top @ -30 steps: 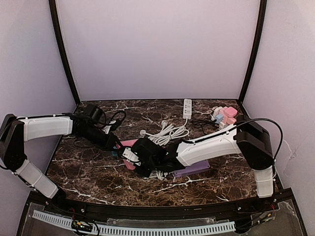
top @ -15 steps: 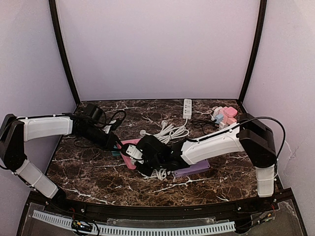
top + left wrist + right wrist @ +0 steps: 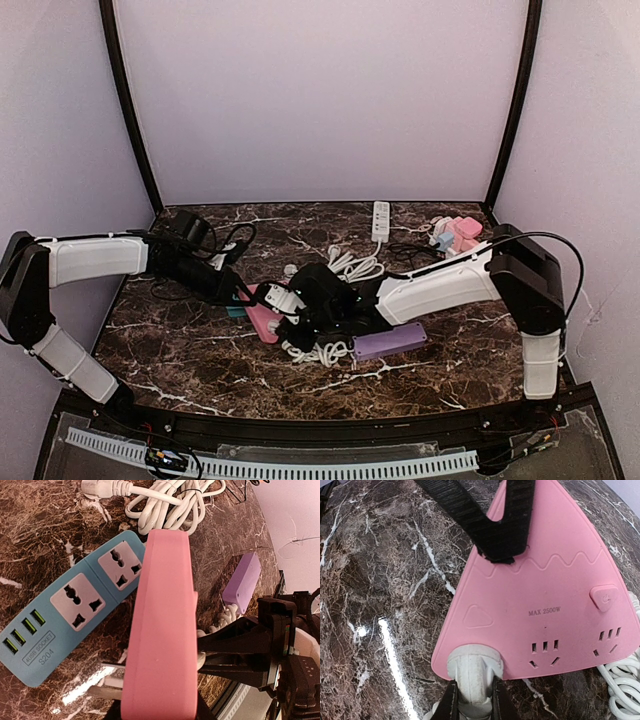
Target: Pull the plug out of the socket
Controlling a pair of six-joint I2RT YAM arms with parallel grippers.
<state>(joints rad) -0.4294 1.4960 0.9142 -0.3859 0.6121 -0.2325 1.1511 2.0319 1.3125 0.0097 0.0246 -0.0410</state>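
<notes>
Right gripper (image 3: 472,702), clenched on the white plug (image 3: 472,672), lies farther back and right than a second ago, uncovering more of the purple strip (image 3: 390,341). The plug still meets the pink socket (image 3: 540,595) edge at mid-table; the left gripper (image 3: 238,292) grasps that socket.

The pink socket (image 3: 535,595) is a flat, rounded-triangle block marked MAX 2500W, with a power button and rows of narrow slots on its face. It sits left of centre over the surface (image 3: 190,340), and the left wrist view shows its thin edge. The white plug (image 3: 472,672), round-bodied, still meets one corner of it, pinched by the right end effector (image 3: 472,700).
</notes>
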